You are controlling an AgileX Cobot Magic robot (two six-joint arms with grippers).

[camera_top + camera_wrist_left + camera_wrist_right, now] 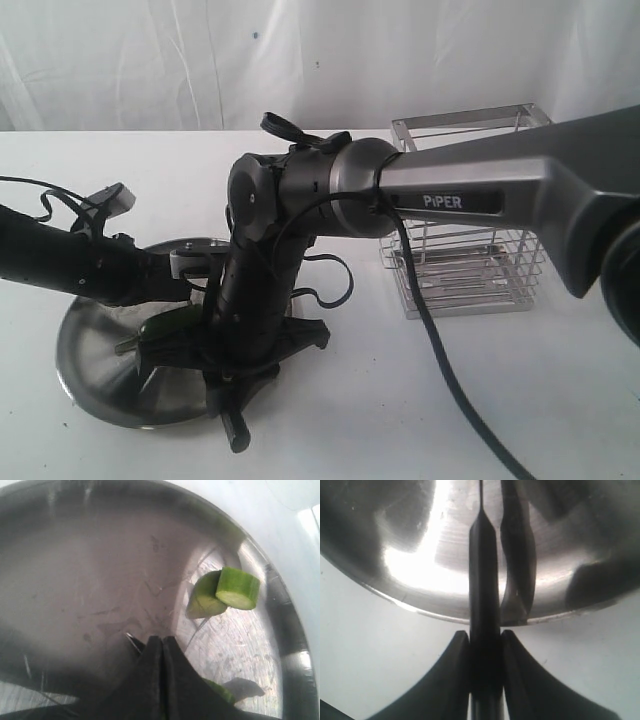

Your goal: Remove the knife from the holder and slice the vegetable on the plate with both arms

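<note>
Now right end effector [485, 645] clamps knife [484, 580]; left end effector [162, 647] closed

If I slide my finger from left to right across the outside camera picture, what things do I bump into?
Left arm → plate → vegetable → knife handle → holder.

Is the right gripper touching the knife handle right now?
Touching. In the right wrist view the right gripper has both fingers pressed against the knife handle, with no gap on either side, above the plate.
</note>
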